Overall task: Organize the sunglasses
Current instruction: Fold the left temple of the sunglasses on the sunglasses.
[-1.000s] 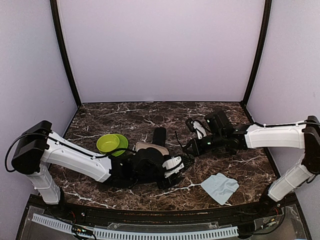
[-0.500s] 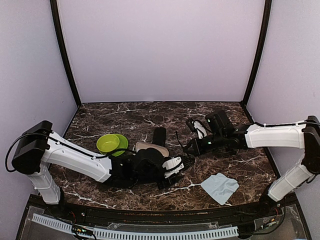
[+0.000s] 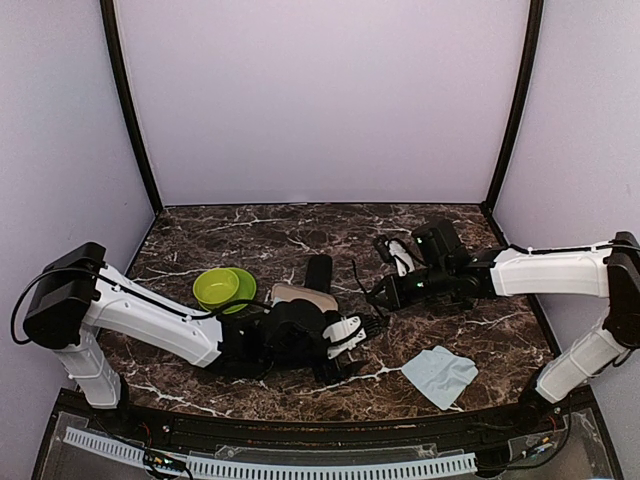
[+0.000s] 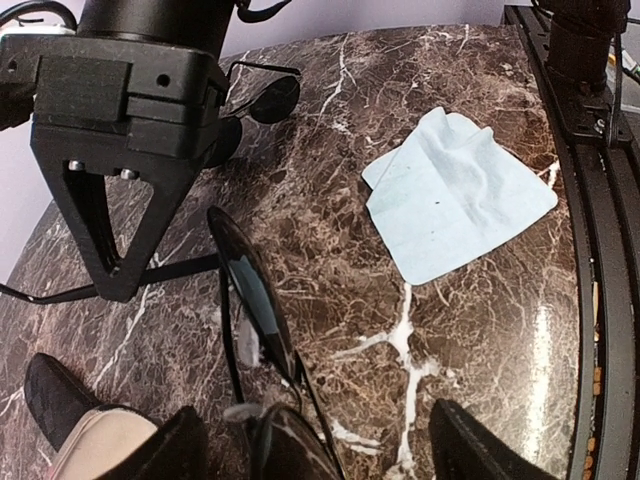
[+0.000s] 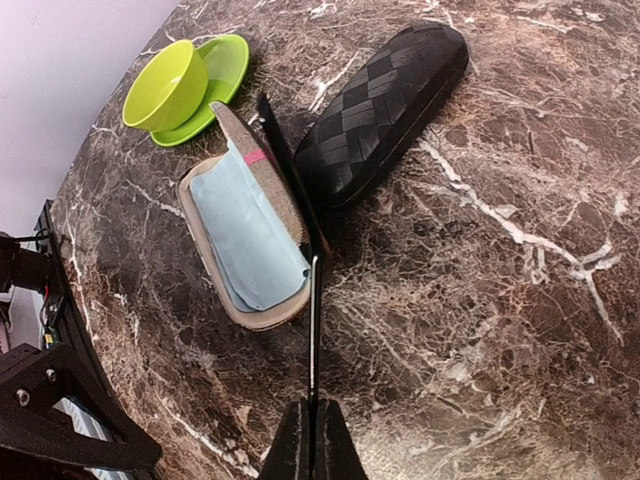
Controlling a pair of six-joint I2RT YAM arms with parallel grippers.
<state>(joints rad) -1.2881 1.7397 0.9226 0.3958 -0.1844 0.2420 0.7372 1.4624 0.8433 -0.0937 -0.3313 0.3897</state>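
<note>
Nearest to the left wrist camera, the left gripper point(image 4: 325, 452) is standing with its fingers point(image 4: 185, 445) wide apart. The sunglasses point(image 4: 250, 290) are sitting between them, on edge above the table point(image 4: 480, 330). I cannot tell whether either finger is touching the frame, because the lower lens is running out of the picture.

A little further, the right gripper point(image 5: 311, 425) is pinching one slim temple arm point(image 5: 313, 320), with its fingers closed tight on it.

The pair is looking light, thin and easy to bend, and the glossy lenses would probably slip and scratch. So I am judging the bridge, or the rim near a hinge, a safer place to take hold than a lens face or a temple tip.

Beyond, the open case point(image 5: 262, 319) with a blue cloth point(image 5: 250, 235) inside is lying just beside the closed black case point(image 5: 385, 95).

The second pair point(image 4: 272, 98) is lying farthest, behind the right gripper and partly hidden by it, so its lens shape is hard to read.
</note>
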